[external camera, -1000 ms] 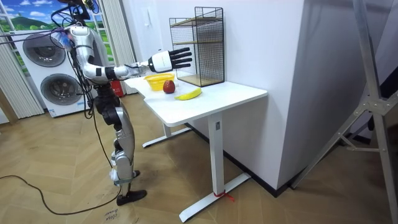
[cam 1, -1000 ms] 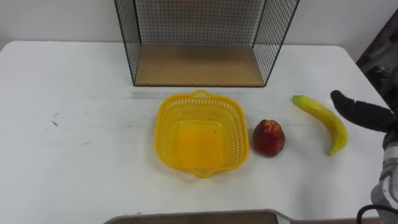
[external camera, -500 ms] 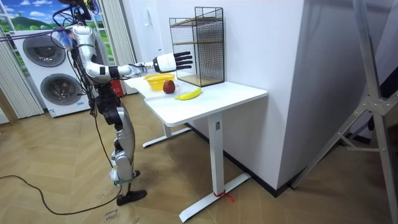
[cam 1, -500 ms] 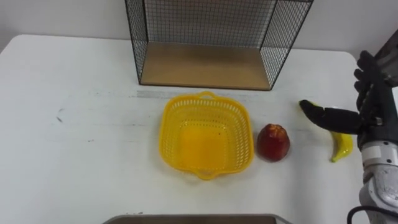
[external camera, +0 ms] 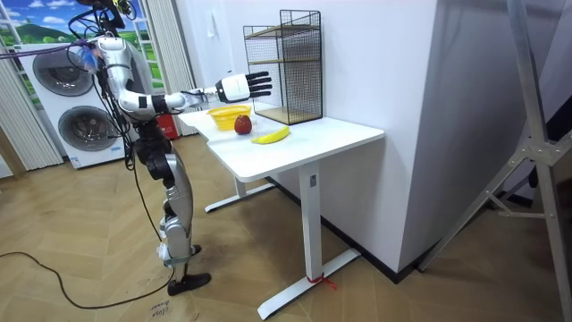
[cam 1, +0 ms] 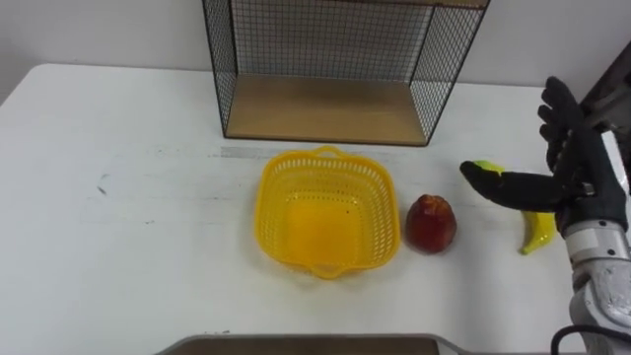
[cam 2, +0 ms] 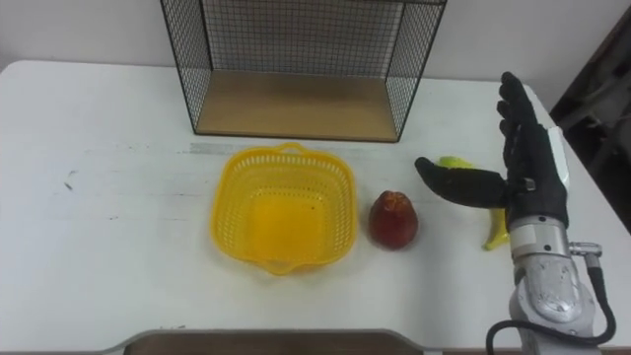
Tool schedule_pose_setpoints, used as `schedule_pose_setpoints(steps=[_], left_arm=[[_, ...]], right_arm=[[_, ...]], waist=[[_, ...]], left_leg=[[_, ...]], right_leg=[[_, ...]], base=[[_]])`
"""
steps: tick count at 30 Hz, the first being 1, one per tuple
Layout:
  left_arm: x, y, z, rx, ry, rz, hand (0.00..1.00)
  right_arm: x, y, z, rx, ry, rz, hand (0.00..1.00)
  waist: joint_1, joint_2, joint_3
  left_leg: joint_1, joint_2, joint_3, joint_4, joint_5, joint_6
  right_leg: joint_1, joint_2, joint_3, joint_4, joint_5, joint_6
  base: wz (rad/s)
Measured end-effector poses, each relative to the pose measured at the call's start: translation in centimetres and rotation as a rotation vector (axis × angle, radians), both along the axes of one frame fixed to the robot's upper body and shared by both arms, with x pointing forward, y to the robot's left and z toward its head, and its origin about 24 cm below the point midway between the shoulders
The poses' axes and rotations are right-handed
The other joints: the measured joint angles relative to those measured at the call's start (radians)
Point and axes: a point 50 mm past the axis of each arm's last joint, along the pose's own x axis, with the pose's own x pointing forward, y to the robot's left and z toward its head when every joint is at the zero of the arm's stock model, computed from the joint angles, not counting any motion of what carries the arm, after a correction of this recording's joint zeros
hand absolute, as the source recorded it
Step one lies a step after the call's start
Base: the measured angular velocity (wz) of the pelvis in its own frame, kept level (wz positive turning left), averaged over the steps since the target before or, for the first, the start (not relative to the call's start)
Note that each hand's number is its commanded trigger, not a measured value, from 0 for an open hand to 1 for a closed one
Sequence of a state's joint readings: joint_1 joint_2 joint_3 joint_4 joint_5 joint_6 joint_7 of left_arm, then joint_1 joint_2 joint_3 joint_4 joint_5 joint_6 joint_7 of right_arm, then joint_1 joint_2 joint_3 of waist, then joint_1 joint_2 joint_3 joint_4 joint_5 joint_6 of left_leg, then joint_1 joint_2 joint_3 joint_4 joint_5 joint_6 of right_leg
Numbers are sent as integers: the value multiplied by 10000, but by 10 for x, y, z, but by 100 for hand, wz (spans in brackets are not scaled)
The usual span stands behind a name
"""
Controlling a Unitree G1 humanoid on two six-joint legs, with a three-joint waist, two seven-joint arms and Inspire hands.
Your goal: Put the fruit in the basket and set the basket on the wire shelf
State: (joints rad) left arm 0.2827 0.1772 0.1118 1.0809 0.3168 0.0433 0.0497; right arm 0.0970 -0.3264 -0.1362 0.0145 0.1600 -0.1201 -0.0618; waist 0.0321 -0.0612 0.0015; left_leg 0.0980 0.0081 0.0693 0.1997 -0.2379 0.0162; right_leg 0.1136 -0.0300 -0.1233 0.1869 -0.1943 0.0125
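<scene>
A yellow plastic basket (cam 1: 325, 212) sits empty at the middle of the white table (cam 1: 128, 227). A red apple (cam 1: 431, 222) stands just right of it, a small gap between them. Further right lies a yellow banana (cam 1: 538, 230), partly covered by my right hand (cam 1: 584, 177). That hand is open, held edge-up over the banana with its thumb (cam 1: 503, 185) stretched toward the apple; it does not touch the banana. The black wire shelf (cam 1: 325, 106) with its wooden floor stands behind the basket. In the room view I stand at the table's long side, right hand (external camera: 236, 87) reaching over the fruit.
The wire shelf's open front faces the basket, with bare table between them. The table's right edge (cam 2: 592, 212) runs close to the banana. A dark ledge (cam 1: 315, 345) lies along the near edge. Washing machines (external camera: 63, 107) stand behind me in the room view.
My right hand has come in from the right edge and moved over the banana, fingers now showing. The view has shifted slightly; basket, apple and banana have not moved.
</scene>
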Motion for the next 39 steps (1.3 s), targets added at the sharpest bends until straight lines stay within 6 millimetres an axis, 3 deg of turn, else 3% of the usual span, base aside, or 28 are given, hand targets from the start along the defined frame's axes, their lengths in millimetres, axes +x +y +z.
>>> schedule_pose_setpoints(steps=[13, 22, 39], left_arm=[[2, 0, 0, -54, -34, -6, 0], [3, -1, 0, -181, -20, -111, 0], [4, -3, -1, -606, 41, -304, 0]], right_arm=[[1, 7, 5, -522, 34, 811, 0], [2, 28, -7, -810, 696, 1955, 0], [2, 37, -12, -815, 992, 2849, 0]], waist=[[30, -31, 0], [30, -10, 16], [29, -119, 59]], left_leg=[[11, 0, 1, 67, 0, 0], [30, 3, -15, 68, 0, 0], [123, 1, -35, 69, -1, 1]], right_leg=[[13, -3, -7, -10, 0, 0], [41, -4, -20, -7, 4, -5], [136, -6, -39, -10, 4, -3]], base=[[0], [0], [0]])
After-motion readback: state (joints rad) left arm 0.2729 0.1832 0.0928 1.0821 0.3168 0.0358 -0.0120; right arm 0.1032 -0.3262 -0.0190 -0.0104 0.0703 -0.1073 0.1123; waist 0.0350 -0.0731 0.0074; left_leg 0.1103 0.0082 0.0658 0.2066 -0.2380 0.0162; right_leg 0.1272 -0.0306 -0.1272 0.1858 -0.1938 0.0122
